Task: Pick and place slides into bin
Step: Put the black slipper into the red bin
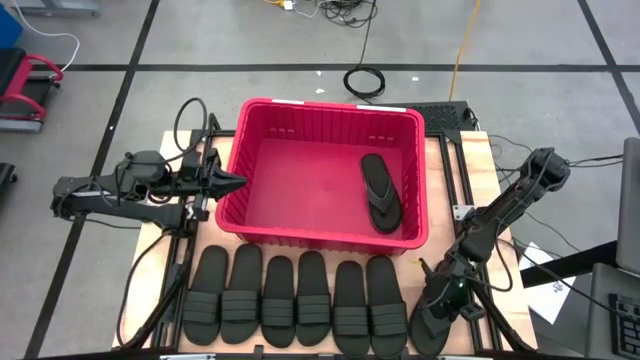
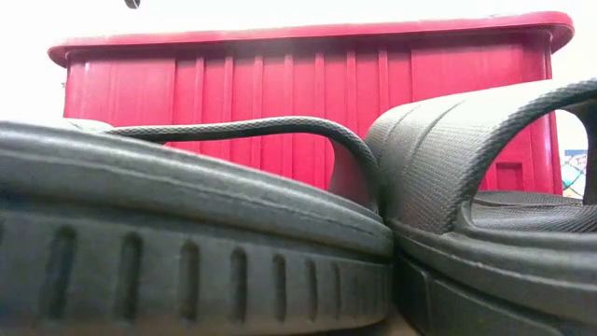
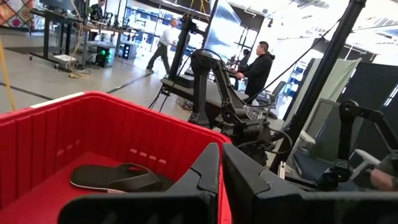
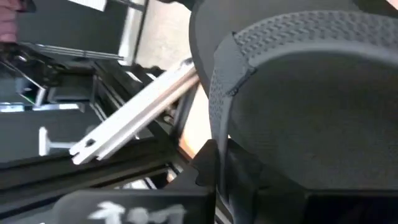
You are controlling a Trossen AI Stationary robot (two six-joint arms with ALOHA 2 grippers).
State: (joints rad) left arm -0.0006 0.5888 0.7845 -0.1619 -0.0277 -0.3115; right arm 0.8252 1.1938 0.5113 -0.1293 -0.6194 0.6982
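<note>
Black rubber fills my low view: one slide lies closest, its wide strap arching edge-on over the sole, and a ribbed-strap slide [image 2: 485, 215] touches it on one side. Behind both stands the red wall of the bin [image 2: 308, 103].

From the high view, I take the bin [image 1: 240, 160] as my landmark. One flip-flop [image 1: 380, 192] already lies inside it, along its right wall. Six slides [image 1: 295, 295] sit in a row just in front of its near wall. The last flip-flop [image 1: 432, 328] is off the near right corner, and my right gripper [image 1: 447, 295] is down on it. The left gripper [image 1: 232, 183] waits just outside the bin's left wall, fingers pressed together on nothing.

Through the left wrist view I see those closed fingers [image 3: 205, 171] at the red rim [image 3: 93, 99], the binned flip-flop [image 3: 112, 177] beyond, people well off in the room.

In the right wrist view the fingers [image 4: 217, 162] look closed onto the edge of the flip-flop [image 4: 311, 93], near its strap.

I judge this rubber light, soft and grippy: it should not slip, but it will flex and droop from an edge pinch. A hold on the sole's rim or at the strap looks soundest.
</note>
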